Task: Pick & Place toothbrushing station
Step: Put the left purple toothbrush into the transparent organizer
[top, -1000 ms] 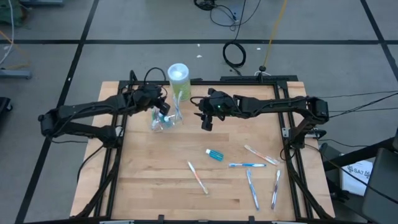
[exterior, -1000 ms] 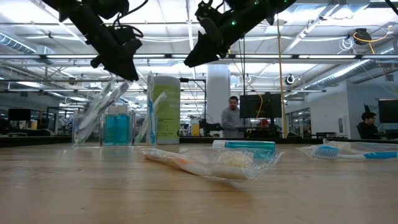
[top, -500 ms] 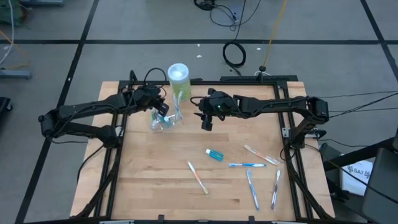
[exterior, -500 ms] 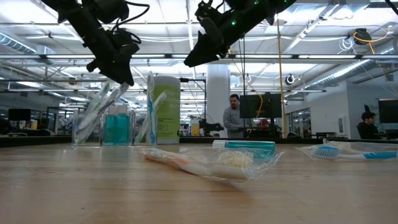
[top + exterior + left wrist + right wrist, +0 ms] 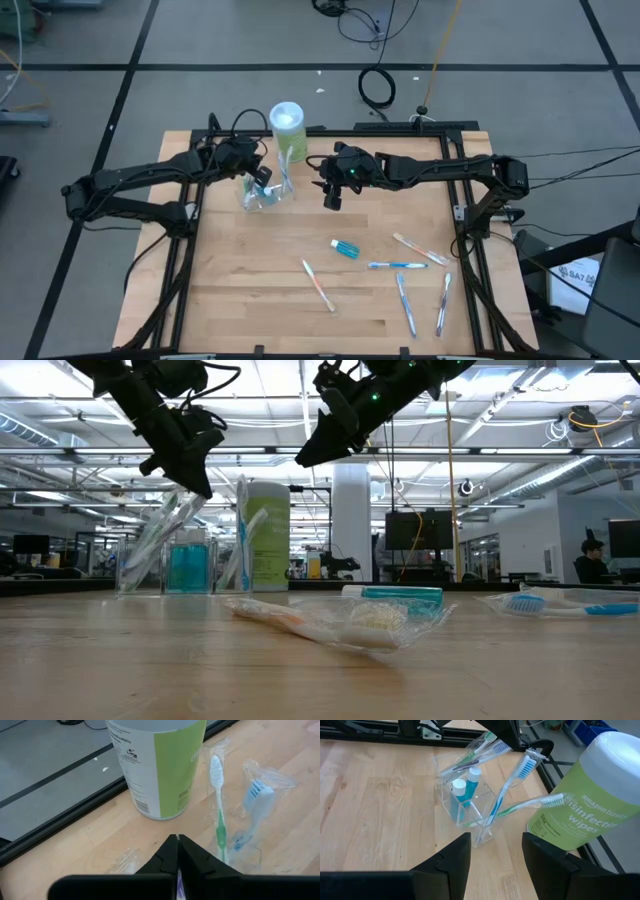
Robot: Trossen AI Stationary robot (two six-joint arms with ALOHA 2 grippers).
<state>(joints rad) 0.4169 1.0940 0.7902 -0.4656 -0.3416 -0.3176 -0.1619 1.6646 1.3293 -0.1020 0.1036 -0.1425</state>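
The left claw [image 5: 262, 178] is closed tight just above the clear cup [image 5: 465, 800], empty. The right claw [image 5: 331, 196] is held open beside the cup, empty. Loose toothbrushes [image 5: 400, 265] lie well apart on the worktop [image 5: 250, 290].

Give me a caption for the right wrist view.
Open right gripper faces the clear cup of toothbrushes beside the wipes container.
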